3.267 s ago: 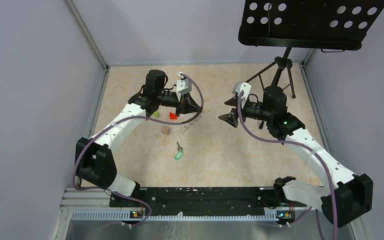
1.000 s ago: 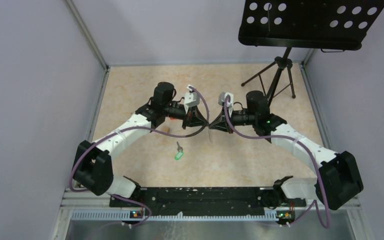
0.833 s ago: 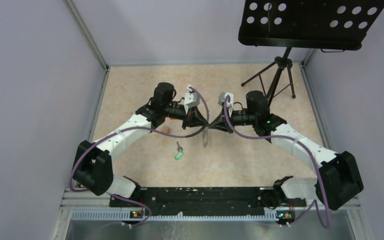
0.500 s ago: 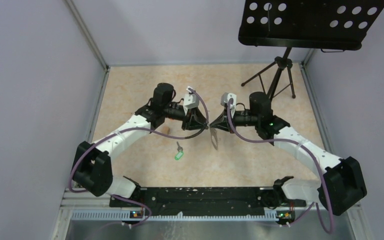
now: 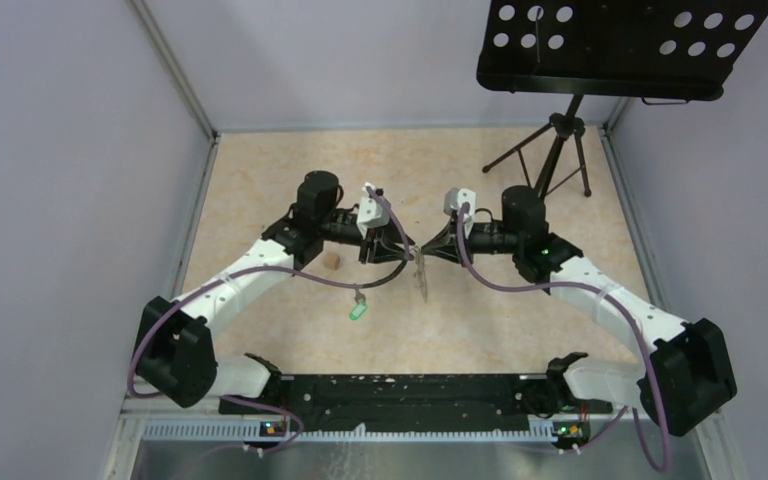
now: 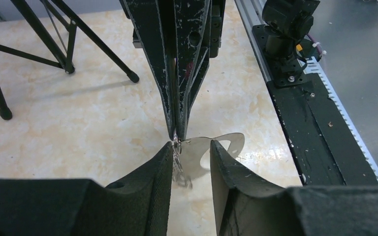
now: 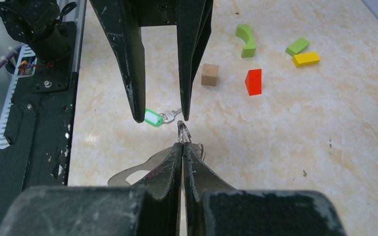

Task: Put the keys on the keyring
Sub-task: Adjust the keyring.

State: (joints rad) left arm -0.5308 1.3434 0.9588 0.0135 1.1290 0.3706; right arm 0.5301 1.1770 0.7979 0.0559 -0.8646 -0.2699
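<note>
The pale table [image 5: 260, 190] has the 2 arms meeting nose to nose over its middle. In the overhead view the right gripper [image 7: 182, 146] comes in from 3 o'clock. Its jaws are pressed fully together on the small wire loops of the keyring [image 7: 182, 132], which show just past its tips. A flat silver piece [image 6: 197, 145] dangles from the ring; whether it is a key I cannot tell. The left gripper [image 6: 189, 147] faces it from 9 o'clock, about half open with nothing in it, its fingertips just short of the hanging piece. The 1 loose key with the green tag [image 5: 357, 303] lies flat on the table at about 7 o'clock of that meeting point. Its long axis runs 12 to 6, tag at the 6 end. It lies on the left arm's side, so I'd judge the free left gripper the nearer one to fetch it.
</note>
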